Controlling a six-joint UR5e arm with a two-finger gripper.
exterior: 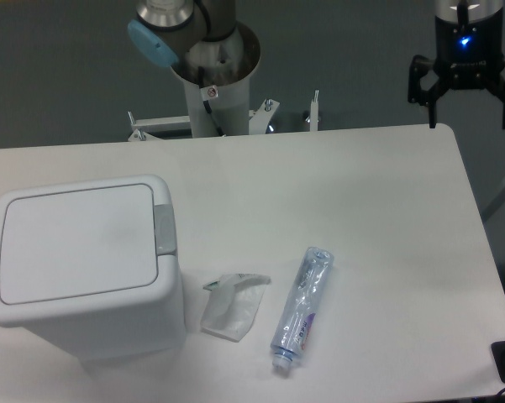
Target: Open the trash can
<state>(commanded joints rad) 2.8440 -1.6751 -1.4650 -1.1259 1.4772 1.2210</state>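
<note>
Up at the far right corner my gripper (469, 91) hangs with jaws spread wide and empty, well apart from the trash can (82, 269) at near left, lid shut, grey latch button (165, 229) facing right.

Bare tabletop (361, 193) right of trash can (80, 269), crumpled wrapper (233, 306), bottle (302, 309) beside it

A crushed clear plastic bottle (301, 311) lies on the white counter (378, 201), cap end toward the near edge. Just beside it, to its left, lies a crumpled clear wrapper (232, 307).
</note>
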